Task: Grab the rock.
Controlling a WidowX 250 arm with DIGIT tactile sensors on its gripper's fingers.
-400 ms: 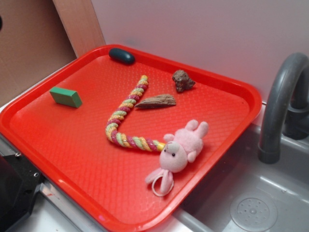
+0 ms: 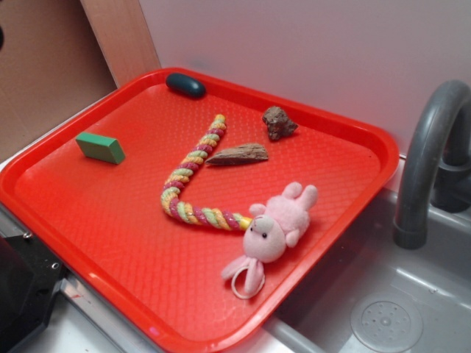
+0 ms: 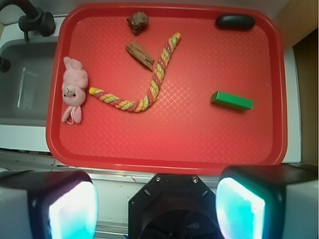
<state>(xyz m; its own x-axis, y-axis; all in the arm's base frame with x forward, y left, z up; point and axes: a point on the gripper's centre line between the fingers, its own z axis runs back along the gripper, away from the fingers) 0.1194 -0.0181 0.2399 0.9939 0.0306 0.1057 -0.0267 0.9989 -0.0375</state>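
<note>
A: Rock (image 2: 279,122) first. Where is it?

B: Lumpy reddish-brown stone, lying free on the red tray (image 2: 118,243) near the far rim, toward the corner on the faucet side. Nothing touching it. In the wrist view it sits at the top of the tray, left of centre.

A: Neighbours?

B: The flat wood-like piece (image 2: 237,154) lies just beside it, toward the tray's middle, with a clear gap between them. The tip of the braided rope (image 2: 193,179) ends near the wood piece. The pink plush toy (image 2: 276,228) is well apart, at the rim on the sink side. The dark oval pebble (image 2: 185,84) is in the other far corner, and the green block (image 2: 100,147) lies well apart on the side away from the sink.

A: Gripper (image 3: 156,206)?

B: Seen only in the wrist view. Two pads at the bottom corners of the frame, spread wide, nothing between them, so the jaws stand open and empty. They hang over the bench edge on the near side of the tray, well apart from the rock. The exterior view shows no fingers over the tray at all.

A: Progress, then?

B: By my reading, nothing done yet. The whole approach is left: cross the tray to the far rim, come down over the stone, close on it. The wood piece close by is the thing to keep clear of.
</note>
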